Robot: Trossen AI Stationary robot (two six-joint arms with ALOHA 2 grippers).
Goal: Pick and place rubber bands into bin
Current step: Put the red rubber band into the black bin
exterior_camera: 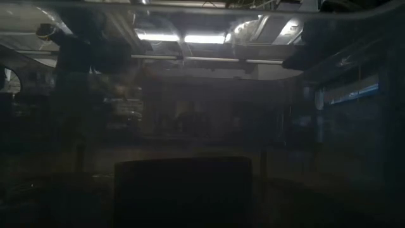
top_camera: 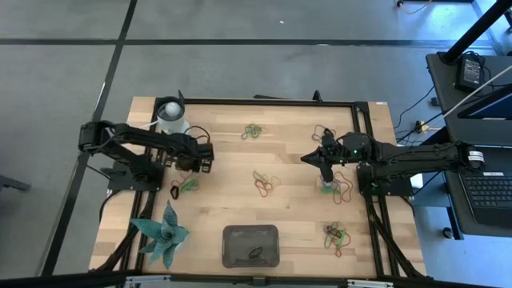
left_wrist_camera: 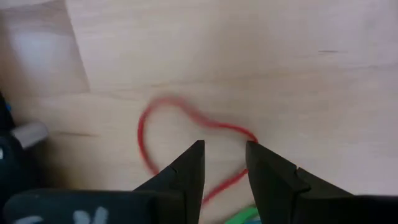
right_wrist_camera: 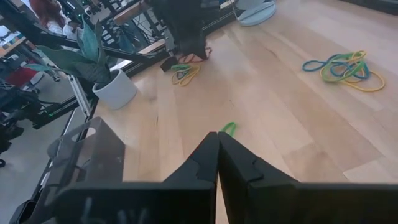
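Observation:
Rubber bands lie in small heaps on the wooden table. My left gripper [top_camera: 198, 162] [left_wrist_camera: 225, 149] points down at the table's left, open, its fingertips just above a red band [left_wrist_camera: 186, 118] that lies flat; a stretch of it runs between them. A green and yellow heap [top_camera: 187, 185] lies just nearer. The dark grey bin [top_camera: 250, 229] sits at the near edge with a dark band [top_camera: 254, 254] in it. My right gripper [top_camera: 308, 158] [right_wrist_camera: 217, 134] hangs shut above the table's right side. A bit of green band [right_wrist_camera: 229, 128] shows at its tips. My right gripper has a bit of green band [right_wrist_camera: 229, 128] showing right beside its shut fingertips; I cannot tell whether they touch it or it lies on the table beyond.
More band heaps lie at the far middle [top_camera: 254, 130], the centre [top_camera: 264, 182], the far right [top_camera: 324, 132], the right [top_camera: 342, 192] and the near right [top_camera: 334, 234]. A white cup [top_camera: 170, 114] stands far left, a potted plant [top_camera: 164, 232] near left. A black frame [top_camera: 362, 128] rims the table.

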